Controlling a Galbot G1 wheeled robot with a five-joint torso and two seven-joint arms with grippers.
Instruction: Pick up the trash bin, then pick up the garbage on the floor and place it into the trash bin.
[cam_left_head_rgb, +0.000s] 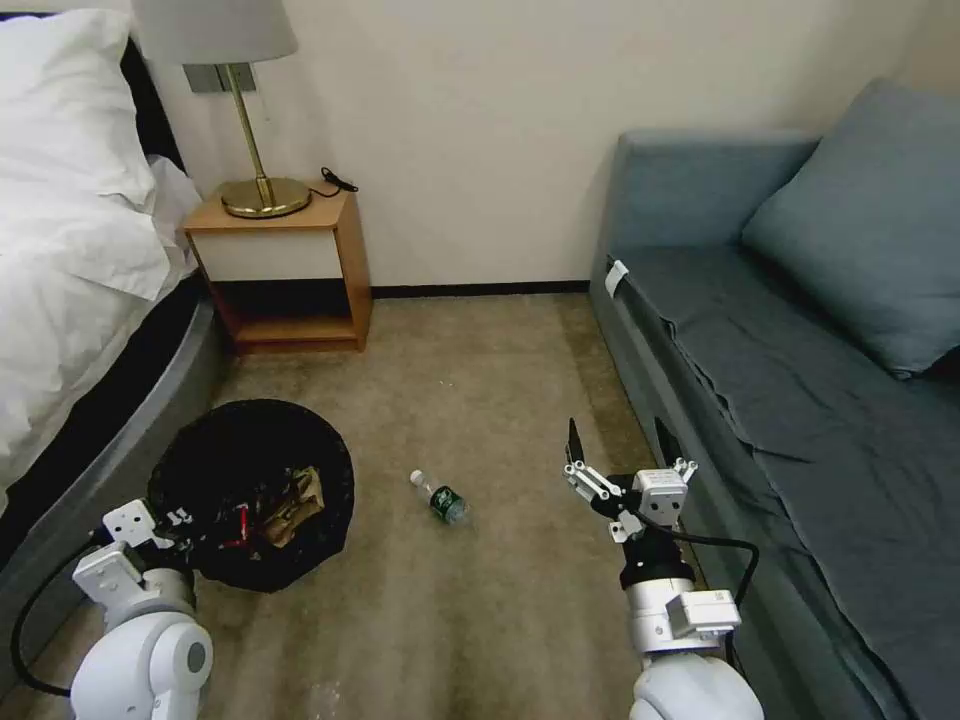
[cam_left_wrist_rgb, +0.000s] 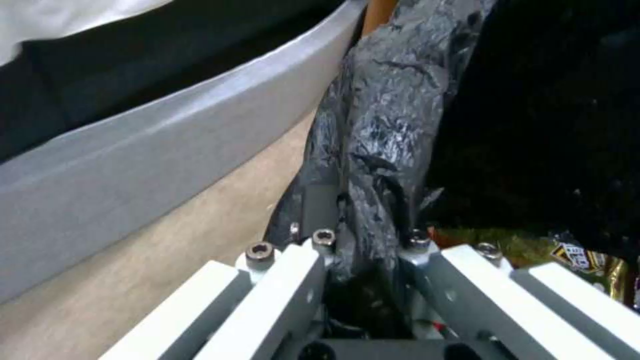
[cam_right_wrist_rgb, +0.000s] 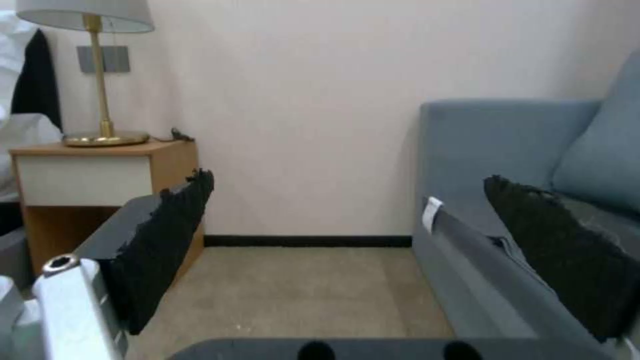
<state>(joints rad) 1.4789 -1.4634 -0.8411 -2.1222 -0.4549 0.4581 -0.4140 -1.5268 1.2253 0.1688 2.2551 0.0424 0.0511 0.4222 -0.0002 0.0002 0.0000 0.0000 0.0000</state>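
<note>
Jaws: in the left wrist view we see the left gripper (cam_left_wrist_rgb: 363, 250) clamped on the rim of the trash bin (cam_left_wrist_rgb: 387, 135), the glossy black liner bunched between its fingers; in the head view this gripper (cam_left_head_rgb: 170, 522) sits at the lower left of the frame, against the bin's (cam_left_head_rgb: 250, 440) near edge. The right gripper (cam_left_head_rgb: 620, 455) hangs lower right of centre above the carpet, its jaws apart; in the right wrist view we see its two black pads (cam_right_wrist_rgb: 167, 240) spread wide, with bare floor between them.

Inside the bin, the head view shows a crumpled brown paper bag (cam_left_head_rgb: 295, 500) and a red-and-white wrapper (cam_left_head_rgb: 240, 522). The left wrist view adds a gold-brown snack wrapper (cam_left_wrist_rgb: 593, 260) at the lower right of its frame; its printing is too small for us to read. A small clear bottle (cam_left_head_rgb: 440, 497) with a green label lies on its side on the carpet, between bin and right gripper; the label text is illegible.

Setting: beige carpet (cam_left_head_rgb: 470, 380), a bed (cam_left_head_rgb: 70, 230) at left, a wooden nightstand (cam_left_head_rgb: 285, 270) bearing a brass lamp (cam_left_head_rgb: 250, 150) at upper left, and a blue-grey sofa (cam_left_head_rgb: 800, 350) at right.
</note>
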